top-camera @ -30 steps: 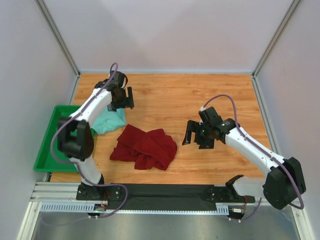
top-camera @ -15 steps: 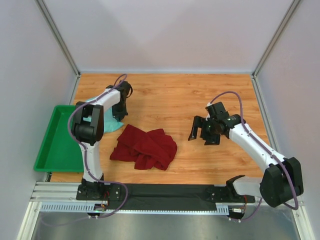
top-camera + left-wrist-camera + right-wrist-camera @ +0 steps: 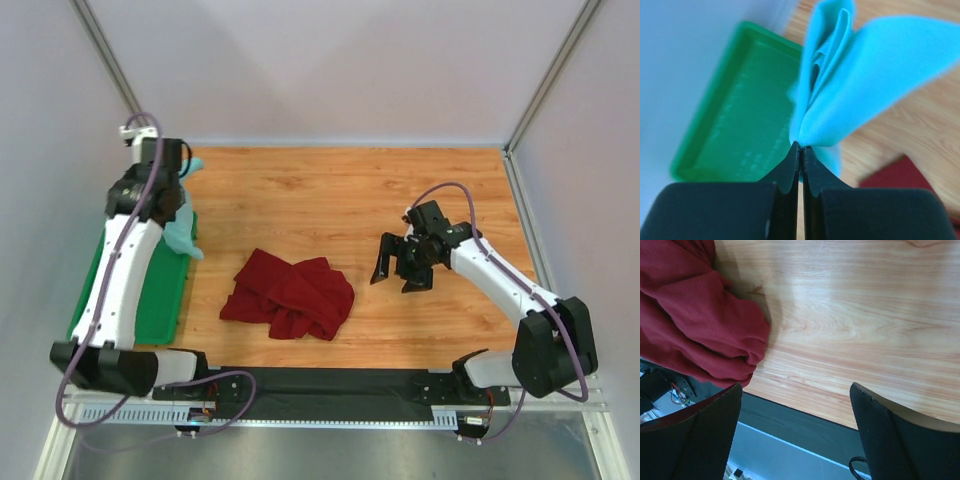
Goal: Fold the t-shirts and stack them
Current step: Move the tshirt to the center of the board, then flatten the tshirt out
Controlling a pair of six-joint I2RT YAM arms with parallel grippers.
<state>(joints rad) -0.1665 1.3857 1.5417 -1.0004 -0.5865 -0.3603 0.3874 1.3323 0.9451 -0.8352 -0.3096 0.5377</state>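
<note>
Beside the tray [image 3: 730, 125] — mint t-shirt [image 3: 860, 75] pinched; maroon t-shirt [image 3: 290, 295] apart.

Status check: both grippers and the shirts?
Left gripper shut on mint shirt, held up by green tray. Right gripper open, empty, hovering right of maroon shirt. Maroon shirt crumpled on table. Nothing in the way.

Arms [image 3: 495, 280]: white shells, black joints.
Cables [image 3: 445, 186]: purple, looped beside each arm.
Pincer fingers [image 3: 890, 440]: black, finely dimpled.
</note>
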